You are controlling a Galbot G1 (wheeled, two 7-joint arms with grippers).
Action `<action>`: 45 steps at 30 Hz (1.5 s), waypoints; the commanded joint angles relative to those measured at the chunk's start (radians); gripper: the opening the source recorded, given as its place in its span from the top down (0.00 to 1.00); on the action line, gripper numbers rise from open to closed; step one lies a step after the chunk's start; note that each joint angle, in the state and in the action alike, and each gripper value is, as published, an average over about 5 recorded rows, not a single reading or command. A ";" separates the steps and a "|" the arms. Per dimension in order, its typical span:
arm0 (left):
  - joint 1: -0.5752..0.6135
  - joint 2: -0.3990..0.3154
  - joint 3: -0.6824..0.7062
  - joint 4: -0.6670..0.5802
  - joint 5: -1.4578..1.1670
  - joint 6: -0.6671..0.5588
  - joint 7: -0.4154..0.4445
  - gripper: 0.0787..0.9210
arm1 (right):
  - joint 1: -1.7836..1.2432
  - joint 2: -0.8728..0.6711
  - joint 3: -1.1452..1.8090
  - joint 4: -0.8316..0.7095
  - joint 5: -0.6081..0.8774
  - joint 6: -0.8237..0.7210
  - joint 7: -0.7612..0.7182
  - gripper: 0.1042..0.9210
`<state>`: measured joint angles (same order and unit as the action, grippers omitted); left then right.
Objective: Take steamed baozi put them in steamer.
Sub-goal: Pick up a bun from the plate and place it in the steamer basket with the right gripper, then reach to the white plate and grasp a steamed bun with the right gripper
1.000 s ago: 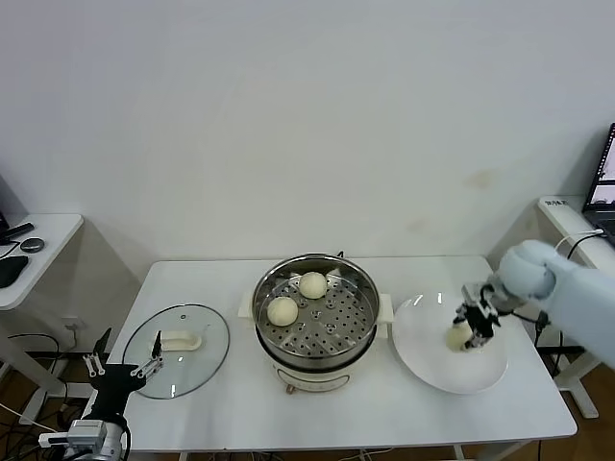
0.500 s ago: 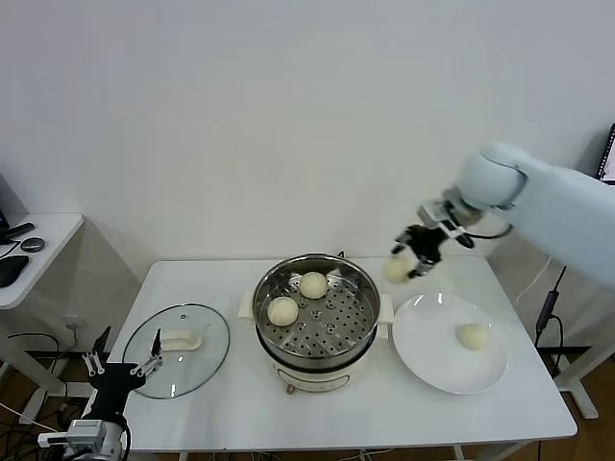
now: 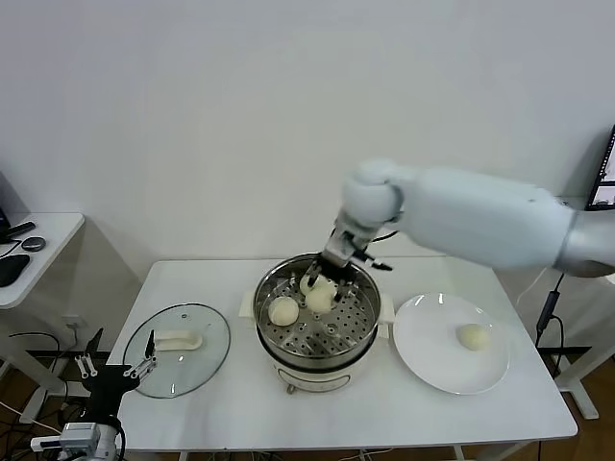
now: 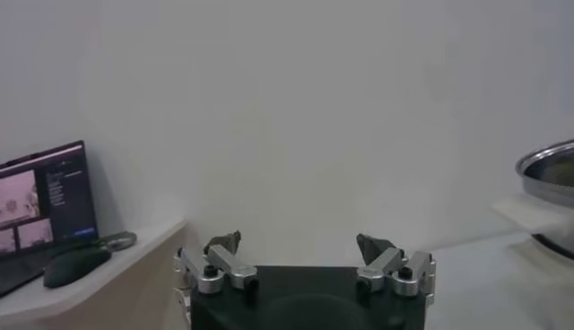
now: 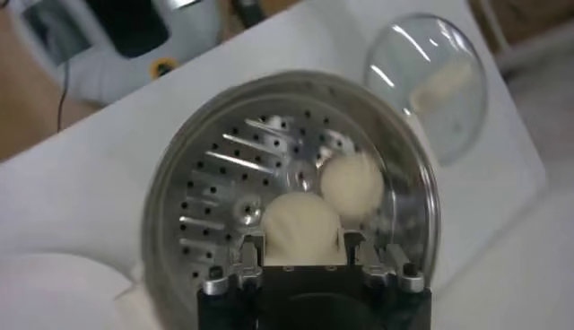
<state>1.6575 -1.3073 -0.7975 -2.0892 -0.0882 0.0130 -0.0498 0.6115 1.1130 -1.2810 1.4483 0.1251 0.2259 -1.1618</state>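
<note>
Now the right gripper (image 3: 325,284) hangs over the steamer (image 3: 365,322) with a bun (image 5: 300,230) between its jaws, which are closed on the bun's two sides. In the right wrist view the bun fills the gap between the jaws and sits just above the perforated tray (image 5: 224,193); whether it touches the tray already cannot be told. A second bun (image 5: 352,181) lies on the tray just beside the held one, on the far side of the jaws, and in the head view another bun (image 3: 282,310) rests near it. One more bun (image 3: 472,336) waits on the plate (image 3: 423,360), well apart from the jaws. The buns look light and soft, with smooth skin that probably dents and tears easily, so a grip across the widest part of the dome, with gentle pressure, seems best. The left gripper (image 4: 305,264) is parked raised beside the table, jaws wide open and empty.
</note>
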 commanded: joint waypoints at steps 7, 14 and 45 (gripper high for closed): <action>-0.007 0.000 -0.009 0.020 0.001 -0.001 -0.002 0.12 | -0.078 0.137 -0.056 -0.005 -0.210 0.215 0.019 0.48; -0.010 -0.001 -0.007 0.028 0.002 -0.002 -0.001 0.12 | -0.093 0.117 -0.057 0.012 -0.225 0.224 0.008 0.48; -0.040 0.039 0.028 0.031 0.010 0.008 0.006 0.12 | -0.077 -0.600 0.177 0.116 -0.038 -0.385 0.024 0.12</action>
<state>1.6236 -1.2740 -0.7885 -2.0638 -0.0866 0.0181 -0.0448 0.5962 0.8360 -1.2061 1.5260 0.0551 0.1223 -1.1670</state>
